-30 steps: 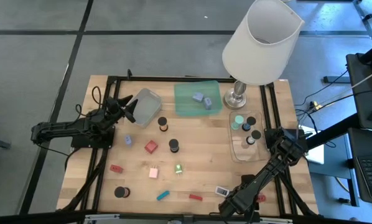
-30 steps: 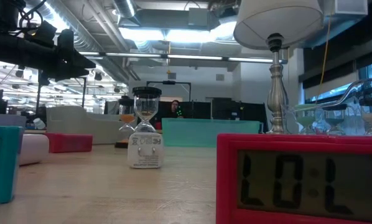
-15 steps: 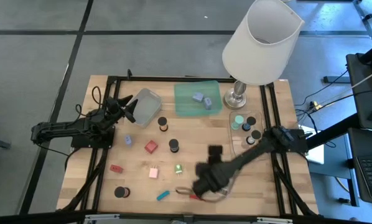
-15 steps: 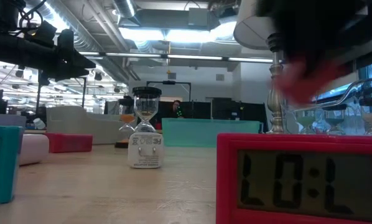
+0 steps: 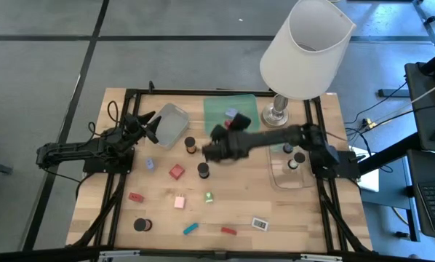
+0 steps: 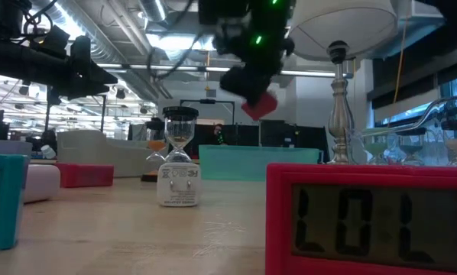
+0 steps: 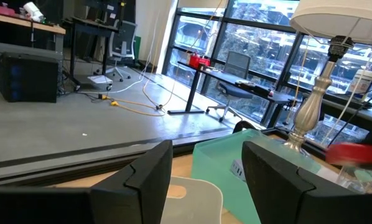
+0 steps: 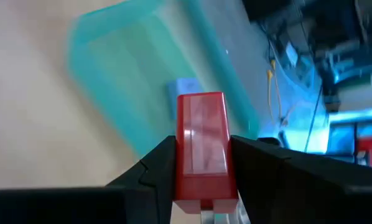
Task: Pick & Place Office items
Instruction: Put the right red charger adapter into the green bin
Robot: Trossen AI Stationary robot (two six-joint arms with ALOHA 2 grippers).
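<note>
My right gripper hangs above the table's middle, just near of the green tray, shut on a red block. The low view shows that block high above the table. My left gripper waits open and level beside the grey tray at the far left. Loose office items lie on the wood: black cylinders, a red block, a pink block, a teal bar and a red bar. My right gripper pinches the red block by its two long sides between its two fingers. The block's free end sticks out past the fingertips. The fingers slant downward, pointing toward the table's far side. The block is lifted clear of the table.
A tall lamp with a white shade stands at the far right, its base next to the green tray. A clear tray at the right holds cylinders and a mint cap. A red clock fills the low view's foreground.
My right gripper has swung from the table's near right corner across the near edge and then up toward the far middle. It has risen and rolled on the way, carrying the red block. The left arm has kept still.
</note>
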